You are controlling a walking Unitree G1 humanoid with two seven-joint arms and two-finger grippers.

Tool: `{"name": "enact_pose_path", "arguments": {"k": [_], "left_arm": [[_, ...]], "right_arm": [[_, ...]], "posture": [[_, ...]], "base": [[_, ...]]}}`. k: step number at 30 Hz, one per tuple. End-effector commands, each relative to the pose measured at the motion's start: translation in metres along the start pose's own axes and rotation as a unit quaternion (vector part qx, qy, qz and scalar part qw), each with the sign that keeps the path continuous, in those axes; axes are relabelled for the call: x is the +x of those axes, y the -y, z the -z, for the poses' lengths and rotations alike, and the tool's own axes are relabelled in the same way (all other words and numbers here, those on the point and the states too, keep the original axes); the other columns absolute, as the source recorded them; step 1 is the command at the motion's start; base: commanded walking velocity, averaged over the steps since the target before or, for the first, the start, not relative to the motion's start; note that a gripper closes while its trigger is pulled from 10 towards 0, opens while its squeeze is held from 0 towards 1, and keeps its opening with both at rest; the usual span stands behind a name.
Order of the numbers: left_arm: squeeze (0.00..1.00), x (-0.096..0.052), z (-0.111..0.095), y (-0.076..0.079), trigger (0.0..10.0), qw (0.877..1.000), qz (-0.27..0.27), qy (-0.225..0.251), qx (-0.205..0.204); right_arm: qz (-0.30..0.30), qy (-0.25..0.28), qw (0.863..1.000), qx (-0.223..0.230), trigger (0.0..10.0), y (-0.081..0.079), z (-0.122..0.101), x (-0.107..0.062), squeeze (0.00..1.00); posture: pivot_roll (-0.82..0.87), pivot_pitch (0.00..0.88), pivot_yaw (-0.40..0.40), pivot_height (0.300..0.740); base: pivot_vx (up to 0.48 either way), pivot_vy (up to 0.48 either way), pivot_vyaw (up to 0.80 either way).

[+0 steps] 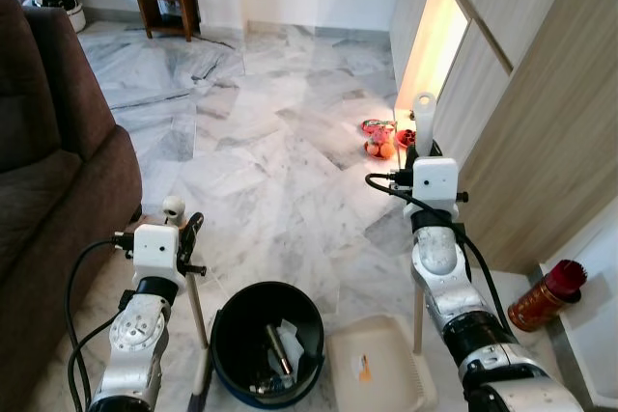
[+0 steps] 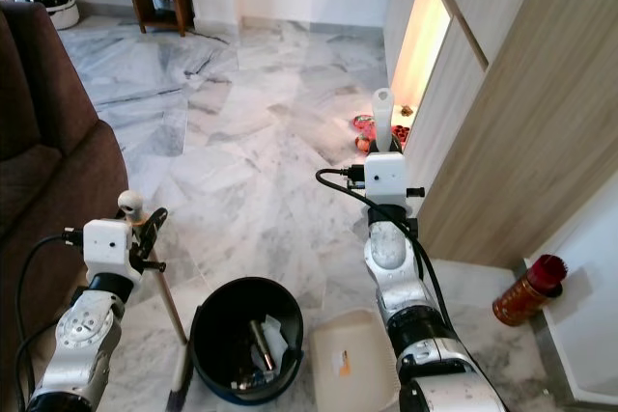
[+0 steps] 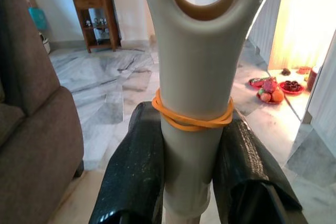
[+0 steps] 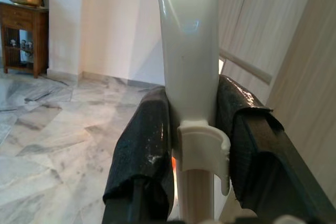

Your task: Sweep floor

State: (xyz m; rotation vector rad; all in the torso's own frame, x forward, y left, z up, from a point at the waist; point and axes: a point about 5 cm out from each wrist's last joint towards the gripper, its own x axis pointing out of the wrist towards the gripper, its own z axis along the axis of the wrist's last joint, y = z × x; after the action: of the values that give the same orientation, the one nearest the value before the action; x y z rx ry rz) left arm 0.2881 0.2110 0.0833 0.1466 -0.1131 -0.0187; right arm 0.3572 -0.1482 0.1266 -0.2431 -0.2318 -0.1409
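left gripper (image 3: 190, 182) pinching broom handle (image 3: 197, 77), right gripper (image 4: 195, 150) clamping dustpan handle (image 4: 190, 51); upright, ready for sweeping beside bin (image 1: 267, 342).

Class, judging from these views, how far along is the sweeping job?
Done: a scrap lies on the dustpan and rubbish sits in the bin. In hand: left gripper clamps the broom handle, right gripper the dustpan handle. Left: emptying the dustpan.
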Motion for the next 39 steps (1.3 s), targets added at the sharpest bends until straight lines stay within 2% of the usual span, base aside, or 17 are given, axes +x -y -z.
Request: {"name": "enact_pose_path", "arguments": {"k": [1,6,8,13,20,26,32,36,39], "left_arm": [[0.0,0.002,-0.003,-0.008,10.0,1.0,-0.008,0.01,0.003],[0.0,0.004,-0.002,-0.012,10.0,1.0,-0.017,0.005,0.005],[0.0,0.001,0.0,-0.017,10.0,1.0,-0.031,0.001,0.0],[0.0,-0.006,0.006,-0.017,10.0,0.999,-0.034,-0.006,-0.004],[0.0,-0.018,0.016,-0.019,10.0,0.999,-0.046,-0.023,-0.01],[0.0,-0.022,0.021,-0.022,10.0,0.998,-0.06,-0.028,-0.007],[0.0,-0.021,0.016,-0.026,10.0,0.996,-0.084,-0.014,0.014],[0.0,-0.024,0.013,-0.027,10.0,0.996,-0.086,-0.007,0.023],[0.0,-0.026,0.014,-0.031,10.0,0.996,-0.089,-0.009,0.029]], "right_arm": [[0.01,0.013,1.0,0.007,10.0,0.003,-0.006,0.006,0.0],[0.004,-0.031,1.0,0.003,10.0,0.005,0.009,0.003,0.0],[0.006,-0.071,0.997,-0.004,10.0,0.007,0.023,-0.002,0.0],[0.013,-0.116,0.993,-0.003,10.0,0.016,0.039,-0.01,0.0],[0.02,-0.142,0.99,0.0,10.0,0.028,0.054,-0.021,0.0],[0.019,-0.171,0.985,0.012,10.0,0.032,0.063,-0.027,0.0],[0.012,-0.144,0.988,0.06,10.0,0.031,0.058,-0.026,0.0],[0.016,-0.159,0.983,0.093,10.0,0.031,0.066,-0.035,0.0],[0.021,-0.161,0.982,0.096,10.0,0.031,0.069,-0.038,0.0]], "posture": [[0.13,0.0,-0.029,0.74],[0.16,0.0,-0.042,0.74],[0.17,0.0,-0.051,0.74],[0.18,0.0,-0.061,0.74],[0.17,0.0,-0.095,0.74],[0.17,0.0,-0.11,0.74],[0.16,0.0,-0.092,0.74],[0.17,0.0,-0.066,0.74],[0.17,0.0,-0.051,0.74]], "base": [[0.0,0.0,0.0],[0.0,0.0,0.0],[0.0,0.0,0.0],[0.0,0.0,0.0],[0.0,0.0,0.0],[0.0,0.0,0.0],[0.0,0.0,0.0],[0.0,0.0,0.0],[0.0,0.0,0.0]]}}
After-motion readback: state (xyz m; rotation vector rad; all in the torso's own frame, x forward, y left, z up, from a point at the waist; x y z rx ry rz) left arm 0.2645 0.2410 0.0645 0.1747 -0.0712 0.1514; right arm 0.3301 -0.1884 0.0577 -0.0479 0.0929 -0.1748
